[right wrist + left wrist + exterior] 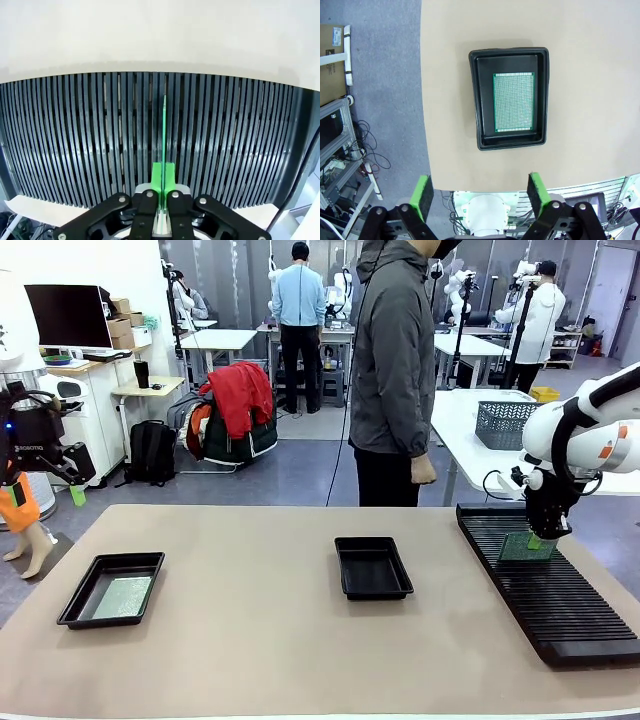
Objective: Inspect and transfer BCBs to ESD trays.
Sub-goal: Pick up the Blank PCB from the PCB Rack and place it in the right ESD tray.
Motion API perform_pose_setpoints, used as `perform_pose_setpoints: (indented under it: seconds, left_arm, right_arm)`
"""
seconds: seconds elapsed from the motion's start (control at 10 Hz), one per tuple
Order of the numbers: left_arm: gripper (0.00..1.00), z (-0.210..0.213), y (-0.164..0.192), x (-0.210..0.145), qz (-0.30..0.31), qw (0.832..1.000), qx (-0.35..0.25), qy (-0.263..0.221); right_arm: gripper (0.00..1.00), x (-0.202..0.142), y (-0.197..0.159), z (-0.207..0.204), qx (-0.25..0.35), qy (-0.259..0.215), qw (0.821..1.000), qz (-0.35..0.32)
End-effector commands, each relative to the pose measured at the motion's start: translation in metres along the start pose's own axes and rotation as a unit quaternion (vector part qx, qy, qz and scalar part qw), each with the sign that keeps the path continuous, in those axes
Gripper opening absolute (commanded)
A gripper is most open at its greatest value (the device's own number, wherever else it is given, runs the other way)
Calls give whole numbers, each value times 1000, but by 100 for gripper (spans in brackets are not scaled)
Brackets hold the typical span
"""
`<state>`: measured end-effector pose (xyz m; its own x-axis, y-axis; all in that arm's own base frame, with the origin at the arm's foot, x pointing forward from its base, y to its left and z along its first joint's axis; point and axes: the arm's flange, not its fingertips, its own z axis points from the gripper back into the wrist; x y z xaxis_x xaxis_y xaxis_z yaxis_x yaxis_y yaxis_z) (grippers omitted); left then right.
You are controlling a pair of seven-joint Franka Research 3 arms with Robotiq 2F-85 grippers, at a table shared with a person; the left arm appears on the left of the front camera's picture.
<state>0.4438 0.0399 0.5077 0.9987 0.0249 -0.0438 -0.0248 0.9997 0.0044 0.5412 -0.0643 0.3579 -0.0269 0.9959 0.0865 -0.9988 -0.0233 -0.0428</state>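
Clamping a BCB [522, 548] upright in the rack [570, 620], the right gripper [537, 537] seemingly needed a straight lift upward.

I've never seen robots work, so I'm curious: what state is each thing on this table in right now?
Left tray: holds one board.
Middle tray: empty.
Flat board: lying flat in the left tray.
Held board: upright on edge at the rack.
Rack: one board at its slots.
Left gripper: open, holding nothing.
Right gripper: shut on the held board.
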Motion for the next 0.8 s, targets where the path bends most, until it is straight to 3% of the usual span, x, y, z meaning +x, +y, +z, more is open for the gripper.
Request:
perform_pose_setpoints:
  seconds: [0.0,0.7]
  left_arm:
    - [100,-1,0,0,0,1000,0,-2]
    - [100,-1,0,0,0,1000,0,-2]
  right_arm:
    - [0,0,0,-1,-1,0,1000,2]
    - [0,0,0,-1,-1,0,1000,2]
